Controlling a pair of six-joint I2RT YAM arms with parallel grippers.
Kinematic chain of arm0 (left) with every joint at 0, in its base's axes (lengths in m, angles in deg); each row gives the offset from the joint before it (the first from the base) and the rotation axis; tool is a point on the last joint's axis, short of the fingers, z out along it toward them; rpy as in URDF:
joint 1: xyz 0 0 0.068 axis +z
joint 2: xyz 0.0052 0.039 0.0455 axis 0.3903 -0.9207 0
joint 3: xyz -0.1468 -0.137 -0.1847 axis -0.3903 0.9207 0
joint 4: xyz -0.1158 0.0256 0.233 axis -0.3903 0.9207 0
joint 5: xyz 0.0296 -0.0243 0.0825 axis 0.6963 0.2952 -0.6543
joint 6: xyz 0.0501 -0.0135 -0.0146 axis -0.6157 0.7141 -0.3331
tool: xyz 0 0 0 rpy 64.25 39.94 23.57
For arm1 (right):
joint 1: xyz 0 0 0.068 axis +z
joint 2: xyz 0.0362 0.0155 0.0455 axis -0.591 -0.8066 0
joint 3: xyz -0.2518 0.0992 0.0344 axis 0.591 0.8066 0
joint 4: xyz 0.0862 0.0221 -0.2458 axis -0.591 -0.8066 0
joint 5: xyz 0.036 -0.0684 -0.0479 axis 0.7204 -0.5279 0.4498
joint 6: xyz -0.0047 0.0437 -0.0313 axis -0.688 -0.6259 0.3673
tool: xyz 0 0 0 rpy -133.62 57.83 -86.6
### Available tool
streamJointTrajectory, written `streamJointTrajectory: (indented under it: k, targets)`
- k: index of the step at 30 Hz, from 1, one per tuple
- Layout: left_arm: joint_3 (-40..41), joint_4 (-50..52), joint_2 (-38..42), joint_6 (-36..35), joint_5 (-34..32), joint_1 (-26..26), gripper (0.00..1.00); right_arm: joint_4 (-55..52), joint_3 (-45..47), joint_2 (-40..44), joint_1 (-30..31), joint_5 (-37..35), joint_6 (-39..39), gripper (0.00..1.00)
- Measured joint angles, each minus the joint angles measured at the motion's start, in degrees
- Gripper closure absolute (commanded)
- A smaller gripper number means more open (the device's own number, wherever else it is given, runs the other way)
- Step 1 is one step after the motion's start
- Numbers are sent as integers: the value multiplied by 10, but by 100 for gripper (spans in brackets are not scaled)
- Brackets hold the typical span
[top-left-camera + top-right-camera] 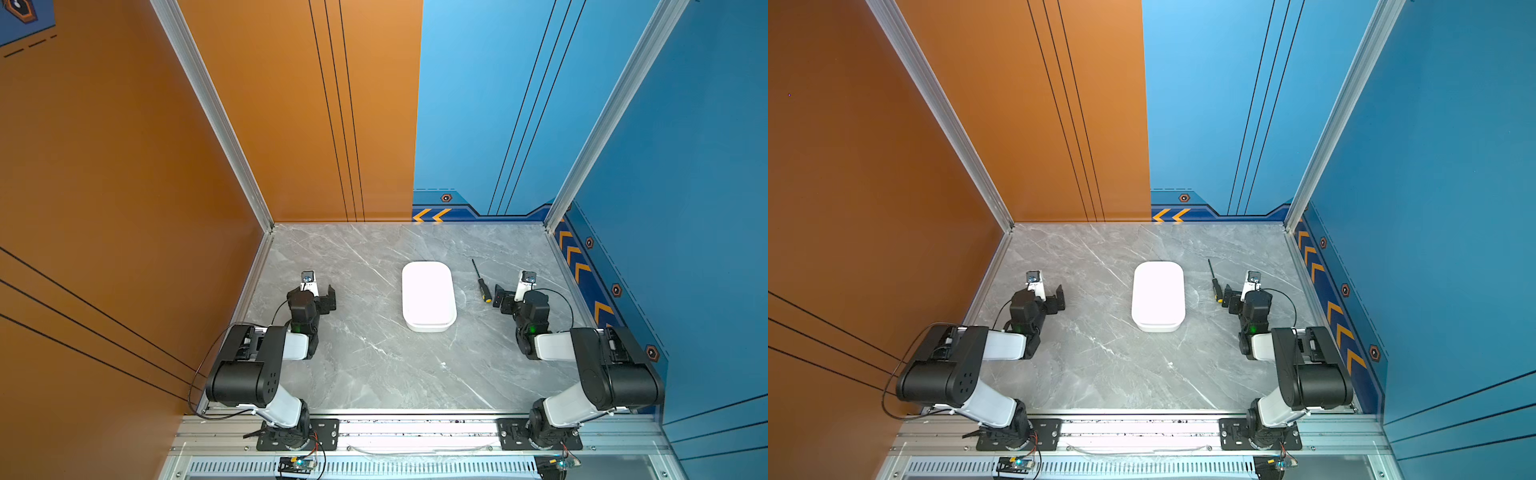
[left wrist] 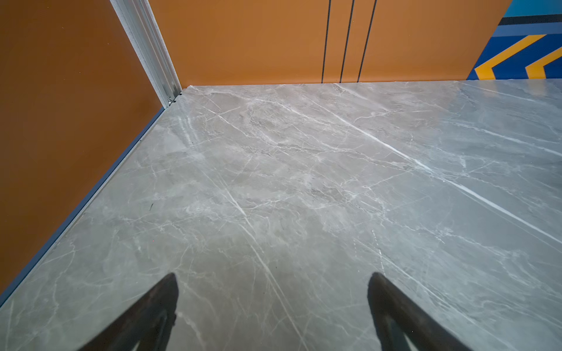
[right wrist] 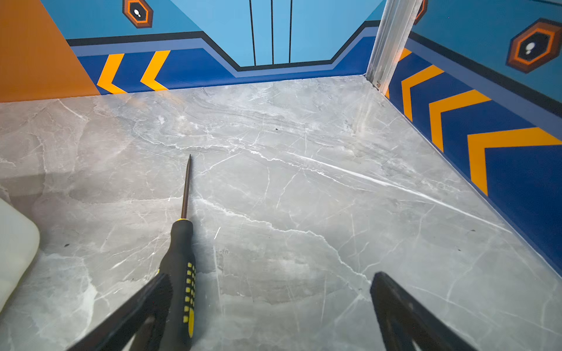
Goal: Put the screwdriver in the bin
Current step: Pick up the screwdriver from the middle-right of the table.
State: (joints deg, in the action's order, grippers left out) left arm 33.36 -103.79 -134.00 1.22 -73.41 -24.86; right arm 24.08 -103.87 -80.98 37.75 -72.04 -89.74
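Both arms: black joint housings, white link shells, black base plates with silver screws. Green LED on each forearm. Thin black cable loops off each arm. White wrist camera mounts. Left pincer and right pincer: black, angular fingers.

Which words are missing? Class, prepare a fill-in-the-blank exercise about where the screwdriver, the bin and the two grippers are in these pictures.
1. The screwdriver lies on the ____, outside the bin.
2. The screwdriver lies between the bin and the ____ gripper.
3. The right gripper's jaws are ____, with the handle just inside one jaw.
4. The left gripper holds ____.

Missing words: table; right; open; nothing
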Motion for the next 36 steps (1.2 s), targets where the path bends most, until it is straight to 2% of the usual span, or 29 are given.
streamJointTrajectory:
  k: [6, 9, 12, 15, 19, 22, 25, 30, 36]
  targets:
    - [0, 13, 9, -6, -5, -8, 2, 0, 0, 0, 0, 1, 0, 0]
    - [-7, 67, 54, -16, -31, -31, 2, -1, 0, 0, -9, 19, 0, 0]
    - [-54, 163, 114, -21, -57, -61, 2, -23, -13, 2, -9, 22, 2, 3]
    - [-134, 258, 155, -3, -49, -86, 2, -147, -82, 17, -7, 35, 5, 7]
    - [-200, 315, 174, 40, -24, -115, 2, -359, -268, 18, -9, 94, 15, 14]
    - [-227, 350, 156, 89, 18, -128, 2, -518, -429, -8, -8, 144, 30, 14]
    - [-247, 386, 113, 139, 58, -128, 2, -641, -535, -51, -8, 173, 45, 15]
    - [-264, 428, 52, 199, 104, -129, 2, -797, -582, -116, -3, 203, 55, 22]
    - [-261, 440, 45, 228, 118, -137, 2, -908, -582, -189, 17, 207, 59, 28]
